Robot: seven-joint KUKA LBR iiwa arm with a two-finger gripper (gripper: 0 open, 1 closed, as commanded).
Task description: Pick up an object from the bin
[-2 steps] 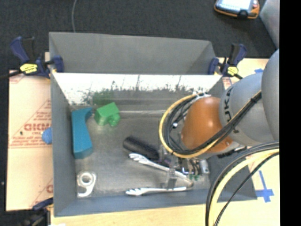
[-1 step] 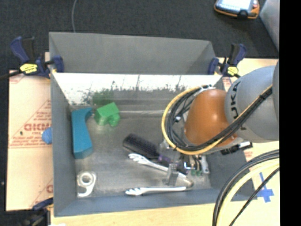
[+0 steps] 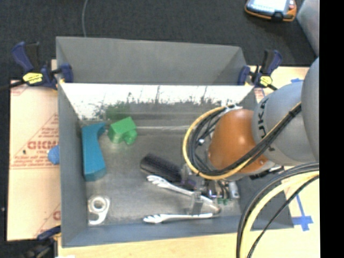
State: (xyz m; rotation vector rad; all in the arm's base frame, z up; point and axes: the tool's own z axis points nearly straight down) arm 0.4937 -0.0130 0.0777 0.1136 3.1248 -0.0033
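Silvery metal tongs (image 3: pixel 177 217) lie by the bin's (image 3: pixel 150 79) near wall, just under the gripper (image 3: pixel 207 198), whose state I cannot tell; they look light, stiff and slippery, best pinched across one thin arm.

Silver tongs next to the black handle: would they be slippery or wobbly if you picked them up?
The silver tongs look like shiny metal, so they are probably slippery. Their two thin arms lie spread apart, so they would likely squeeze together when gripped. They are long and lie flat, so a push should slide them rather than roll them.
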